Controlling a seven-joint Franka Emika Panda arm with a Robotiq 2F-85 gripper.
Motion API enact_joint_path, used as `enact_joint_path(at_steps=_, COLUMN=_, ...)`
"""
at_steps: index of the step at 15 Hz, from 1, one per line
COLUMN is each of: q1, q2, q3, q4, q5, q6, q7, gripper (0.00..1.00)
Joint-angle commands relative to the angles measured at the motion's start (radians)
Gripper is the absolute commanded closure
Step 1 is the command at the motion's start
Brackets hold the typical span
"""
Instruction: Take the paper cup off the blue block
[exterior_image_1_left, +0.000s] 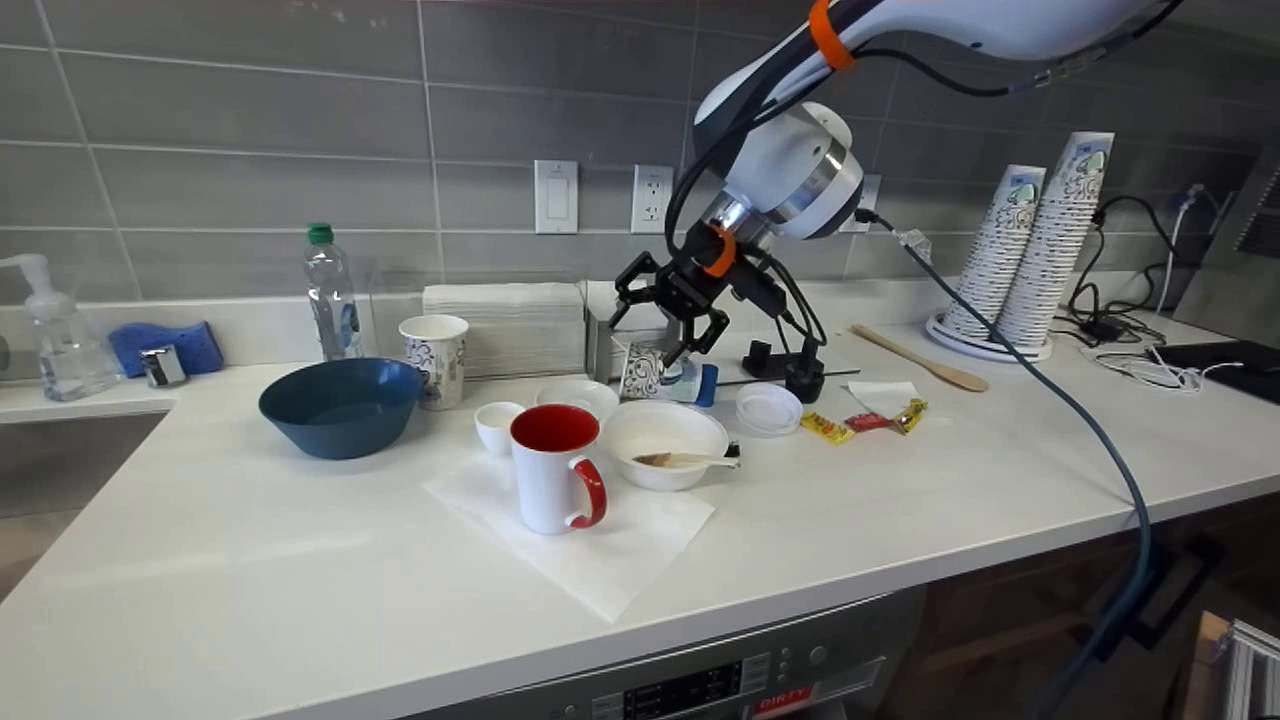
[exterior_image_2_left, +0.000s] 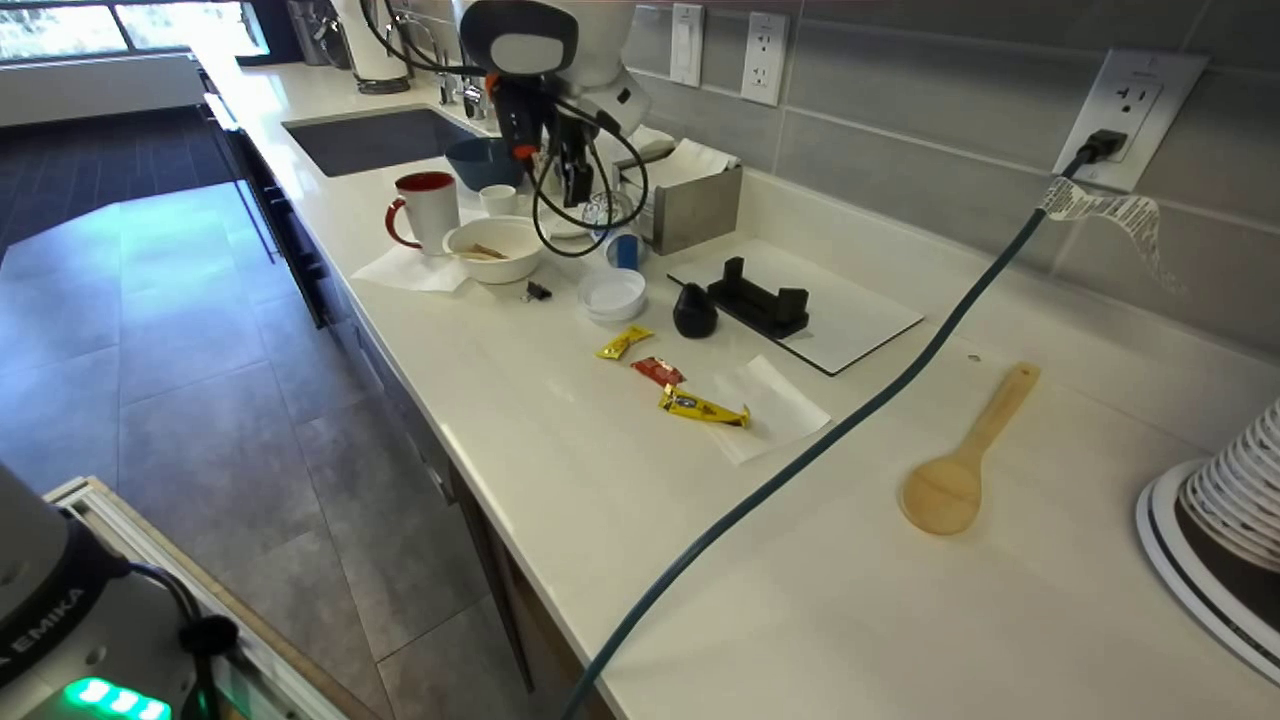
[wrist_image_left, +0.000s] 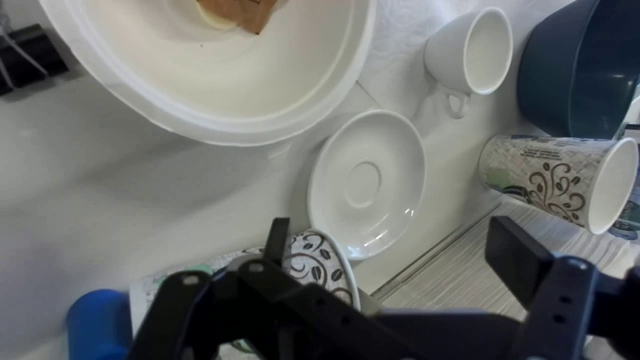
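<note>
The paper cup (exterior_image_1_left: 643, 376) lies on its side and has a brown pattern. Its rim shows in the wrist view (wrist_image_left: 320, 260), partly covered by a finger. The small blue block (exterior_image_1_left: 707, 386) is at the cup's base end; in the wrist view (wrist_image_left: 100, 322) it looks rounded. It also shows in an exterior view (exterior_image_2_left: 626, 251). I cannot tell whether cup and block touch. My gripper (wrist_image_left: 395, 250) is open with nothing between its fingers. In an exterior view the gripper (exterior_image_1_left: 641, 342) hangs just above the cup. One finger overlaps the cup; contact is unclear.
A white saucer (wrist_image_left: 367, 185), a white bowl (exterior_image_1_left: 665, 430), a small white cup (exterior_image_1_left: 497, 428) and a red-and-white mug (exterior_image_1_left: 545, 490) stand close by. A napkin holder (exterior_image_2_left: 697, 210) is behind the cup. An upright patterned cup (exterior_image_1_left: 435, 365) and dark-blue bowl (exterior_image_1_left: 340, 420) are farther along.
</note>
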Motion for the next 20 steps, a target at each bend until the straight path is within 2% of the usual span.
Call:
enact_joint_path(at_steps=1, q1=0.091, q2=-0.111, q3=-0.076, q4=-0.097, q5=-0.22, q6=0.071, q7=0.228, gripper=0.0)
enact_joint_path(at_steps=4, q1=0.246, q2=-0.142, q3=-0.247, q4=-0.118, q5=-0.459, q6=0.037, q7=0.456, gripper=0.0)
enact_joint_path(at_steps=7, q1=0.413, q2=-0.12, q3=-0.43, q4=-0.054, q5=-0.694, q6=-0.039, q7=0.682, gripper=0.0)
enact_joint_path(at_steps=8, q1=0.453, q2=-0.114, q3=-0.461, q4=-0.022, q5=-0.779, q6=-0.092, q7=0.758, gripper=0.0)
enact_joint_path(at_steps=9, q1=0.452, q2=-0.118, q3=-0.444, q4=0.008, q5=-0.846, q6=-0.158, q7=0.791, gripper=0.0)
enact_joint_path(at_steps=10, q1=0.366, q2=-0.123, q3=-0.34, q4=0.036, q5=-0.914, q6=-0.215, q7=0.811, gripper=0.0)
enact_joint_path(at_steps=11, q1=0.344, q2=-0.121, q3=-0.3, q4=0.061, q5=-0.915, q6=-0.242, q7=0.756, gripper=0.0)
enact_joint_path(at_steps=12, q1=0.308, q2=-0.127, q3=-0.277, q4=0.007, q5=-0.892, q6=-0.168, q7=0.774, gripper=0.0)
enact_joint_path(at_steps=13, q1=0.3, q2=-0.126, q3=-0.253, q4=0.029, q5=-0.905, q6=-0.199, q7=0.772, gripper=0.0)
enact_joint_path(at_steps=20, q1=0.284, q2=-0.124, q3=-0.236, q4=0.05, q5=-0.917, q6=-0.223, q7=0.767, gripper=0.0)
